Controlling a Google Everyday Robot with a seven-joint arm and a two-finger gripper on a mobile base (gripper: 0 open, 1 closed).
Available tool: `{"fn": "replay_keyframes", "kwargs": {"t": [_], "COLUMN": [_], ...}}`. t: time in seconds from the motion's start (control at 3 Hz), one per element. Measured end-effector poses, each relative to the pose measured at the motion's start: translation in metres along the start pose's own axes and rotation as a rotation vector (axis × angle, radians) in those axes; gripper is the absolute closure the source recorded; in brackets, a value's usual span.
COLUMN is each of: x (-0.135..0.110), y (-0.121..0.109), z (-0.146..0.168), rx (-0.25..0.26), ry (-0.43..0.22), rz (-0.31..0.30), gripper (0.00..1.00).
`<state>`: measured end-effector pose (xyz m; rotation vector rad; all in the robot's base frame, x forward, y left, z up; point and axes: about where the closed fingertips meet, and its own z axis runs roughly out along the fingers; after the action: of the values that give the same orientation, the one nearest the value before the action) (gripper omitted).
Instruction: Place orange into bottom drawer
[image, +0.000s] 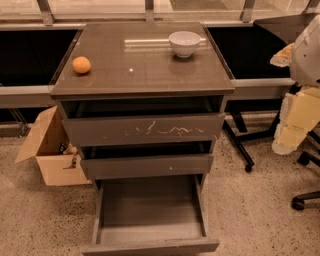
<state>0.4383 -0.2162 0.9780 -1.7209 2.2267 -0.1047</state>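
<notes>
The orange (81, 65) lies on the left side of the cabinet top (140, 70), near the left edge. The bottom drawer (150, 215) is pulled out wide and its dark inside holds nothing. The scratched top drawer (145, 131) and the plain middle drawer (147, 166) are each pulled out a little. My gripper (291, 127) hangs at the right edge of the view, beside the cabinet and well apart from the orange and the drawer, with nothing seen in it.
A white bowl (184, 43) stands at the back right of the cabinet top. An open cardboard box (52, 150) sits on the floor to the left. Office chair legs and wheels (300, 200) are on the floor at the right.
</notes>
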Motion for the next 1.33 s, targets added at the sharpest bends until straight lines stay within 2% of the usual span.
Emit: {"fn": "replay_keyframes", "kwargs": {"t": [0.33,0.67,1.0,1.33], "x": [0.000,-0.013,-0.047,-0.095], "y": [0.000,-0.010,-0.039,-0.080], "z": [0.000,0.006,0.024,0.062], "rx": [0.000,0.013,0.023,0.016], "ry": [0.000,-0.049,-0.141,-0.310], "rz": [0.000,0.003,-0.018,-0.013], "gripper": [0.00,0.00,0.00,0.00]}}
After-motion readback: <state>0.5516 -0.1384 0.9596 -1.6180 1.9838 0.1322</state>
